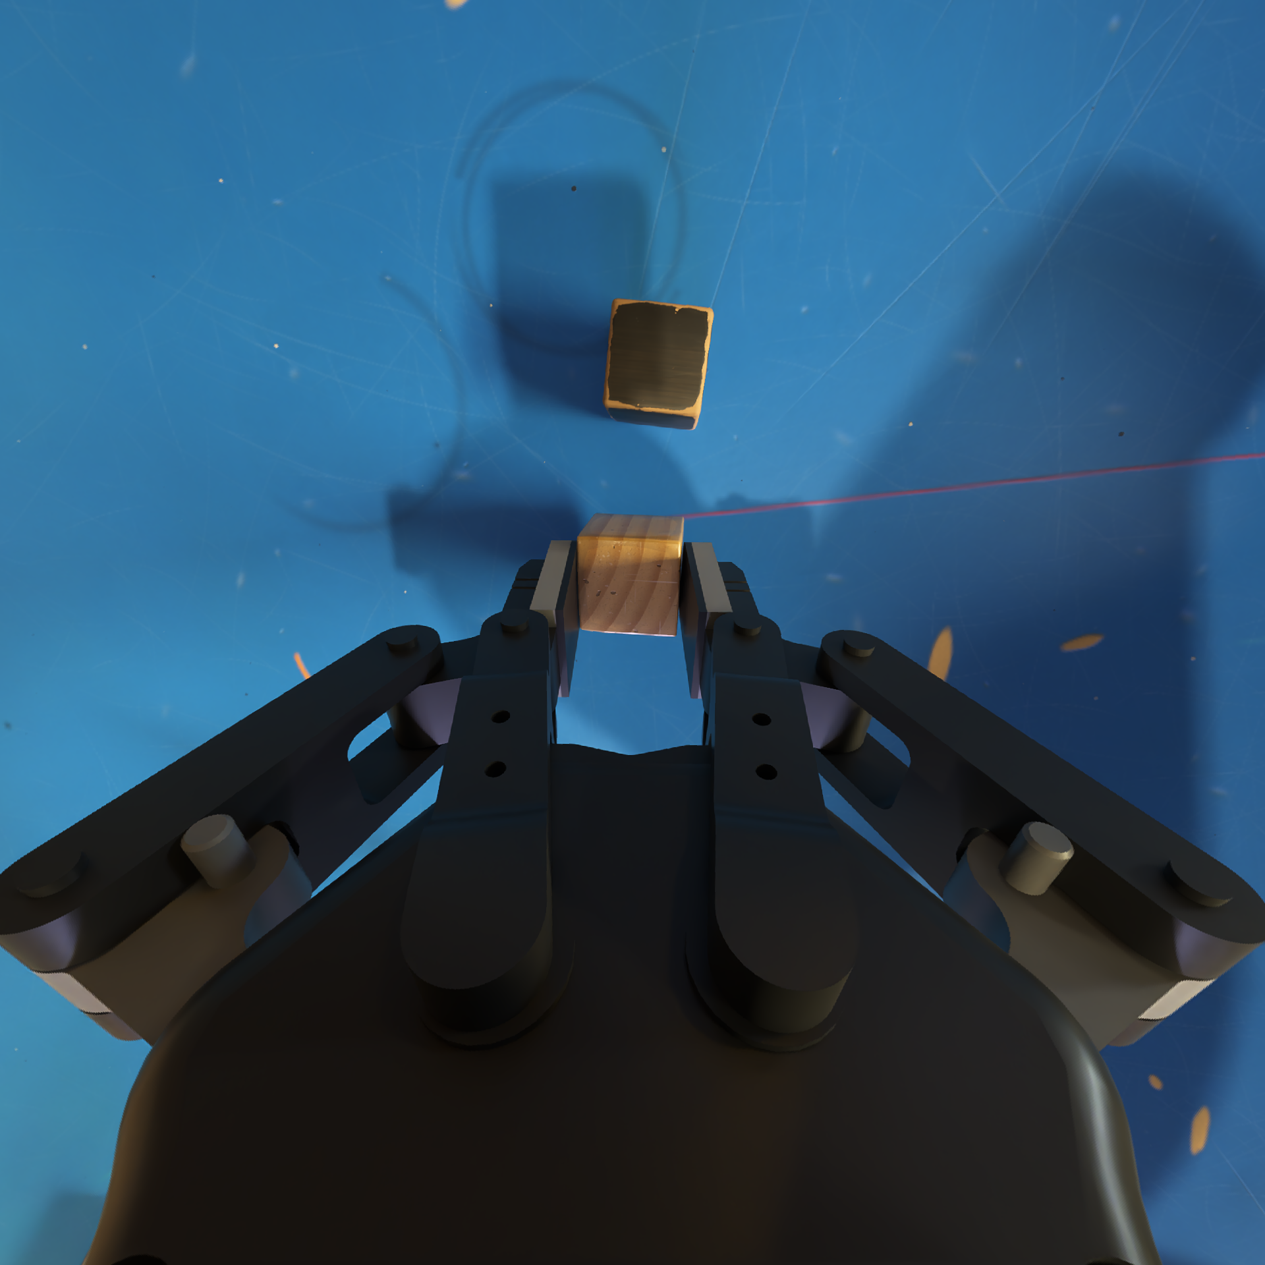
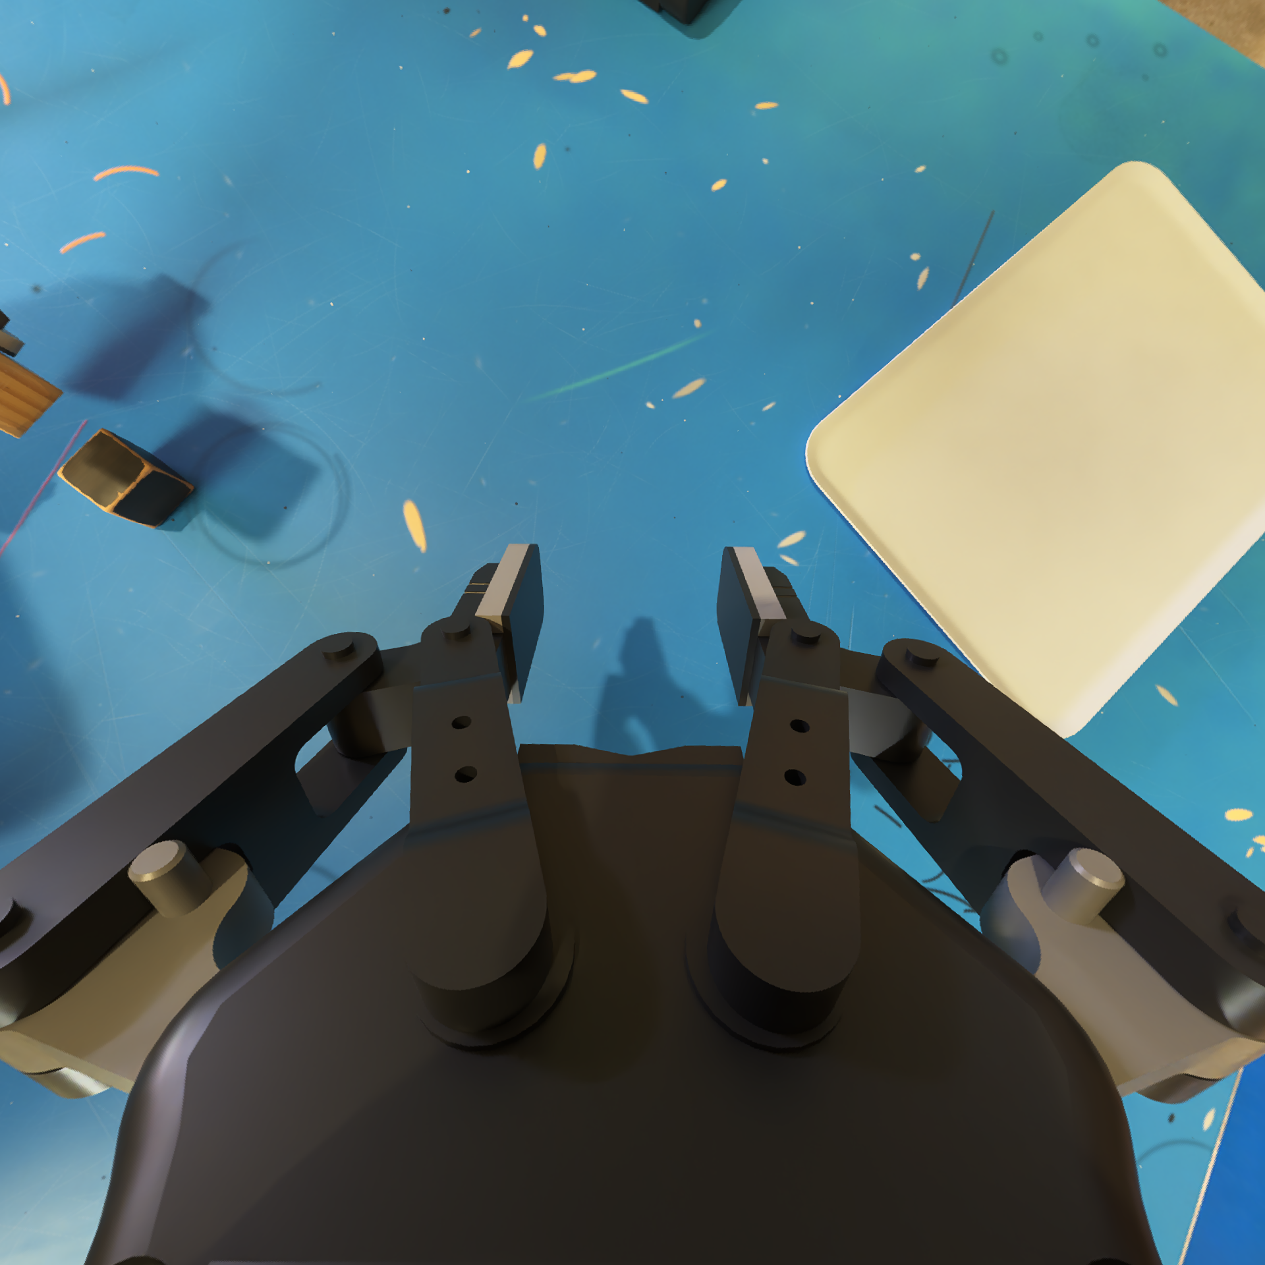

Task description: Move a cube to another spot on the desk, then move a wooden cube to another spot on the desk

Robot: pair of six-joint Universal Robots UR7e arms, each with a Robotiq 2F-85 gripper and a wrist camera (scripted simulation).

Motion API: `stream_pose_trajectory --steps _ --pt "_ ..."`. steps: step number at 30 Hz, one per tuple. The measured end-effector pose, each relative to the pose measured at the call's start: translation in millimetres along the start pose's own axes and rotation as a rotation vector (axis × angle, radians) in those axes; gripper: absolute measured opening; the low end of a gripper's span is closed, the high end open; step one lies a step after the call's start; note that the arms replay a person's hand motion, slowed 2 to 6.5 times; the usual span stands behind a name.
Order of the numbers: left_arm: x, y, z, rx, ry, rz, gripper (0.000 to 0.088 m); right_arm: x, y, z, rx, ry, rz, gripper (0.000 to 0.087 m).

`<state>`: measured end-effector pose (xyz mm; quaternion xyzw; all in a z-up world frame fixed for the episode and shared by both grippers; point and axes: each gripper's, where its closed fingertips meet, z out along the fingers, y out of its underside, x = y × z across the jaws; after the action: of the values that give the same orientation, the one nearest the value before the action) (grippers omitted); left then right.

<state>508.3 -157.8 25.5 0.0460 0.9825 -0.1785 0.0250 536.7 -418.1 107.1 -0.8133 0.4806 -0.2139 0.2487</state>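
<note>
My left gripper (image 1: 630, 571) is shut on a light wooden cube (image 1: 630, 582), held above the blue desk (image 1: 205, 342); its shadow falls to the left. A second cube with dark, worn faces and tan edges (image 1: 657, 363) sits on the desk just beyond the held one. In the right wrist view the dark cube (image 2: 123, 479) lies at the far left, and the held wooden cube (image 2: 24, 400) shows at the left edge. My right gripper (image 2: 630, 602) is open and empty above bare desk.
A cream square tray (image 2: 1054, 445) lies flat at the right of the right wrist view. A dark object (image 2: 678, 8) pokes in at the top edge. The desk's edge (image 2: 1211, 20) runs across the top right corner.
</note>
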Motion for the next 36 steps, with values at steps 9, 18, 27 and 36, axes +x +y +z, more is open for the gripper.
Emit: stream_pose_trajectory --steps 9,18,27,36 --pt "0.0 -4.3 14.2 -0.048 0.008 0.032 0.0264 0.5 2.8 2.9 -0.016 -0.004 -0.001 0.0465" --pt "-0.5 -9.3 20.5 -0.06 0.012 0.052 0.0263 -0.5 2.3 4.3 -0.015 -0.012 -0.002 0.0465" --pt "-1.2 -13.2 22.8 -0.068 0.018 0.057 0.0261 -1.3 2.8 6.1 -0.022 -0.018 -0.003 0.0465" --pt "-1.8 -16.6 24.2 -0.071 0.024 0.06 0.026 -3.1 4.8 8.2 -0.038 -0.023 -0.013 0.0466"
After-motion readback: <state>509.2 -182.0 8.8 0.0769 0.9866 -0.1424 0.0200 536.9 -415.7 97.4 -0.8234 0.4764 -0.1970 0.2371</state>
